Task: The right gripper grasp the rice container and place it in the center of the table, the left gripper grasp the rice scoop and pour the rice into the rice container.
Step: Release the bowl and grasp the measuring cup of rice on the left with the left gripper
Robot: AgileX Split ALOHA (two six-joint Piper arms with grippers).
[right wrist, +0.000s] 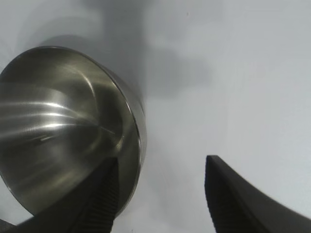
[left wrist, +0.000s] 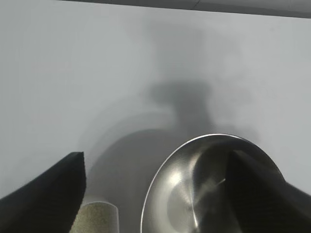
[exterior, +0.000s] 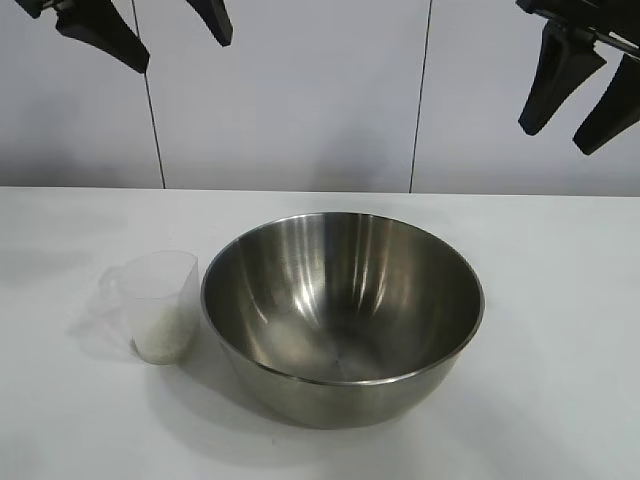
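2 hands hang open and empty above a white tabletop [exterior: 560, 330], the bowl [exterior: 342, 310] already sitting near its centre. Just left of the bowl and nearly touching it, stands the scoop [exterior: 155, 305]: small, clear, tapered, its handle turned left, rice [exterior: 162, 335] filling its lower part. Next comes the pick-up, best done by dropping the left hand [exterior: 150, 30] straight onto the scoop, gripping it upright, then tipping slowly over the rim. Behind, the right hand [exterior: 578, 95] waits high at the bowl's right.
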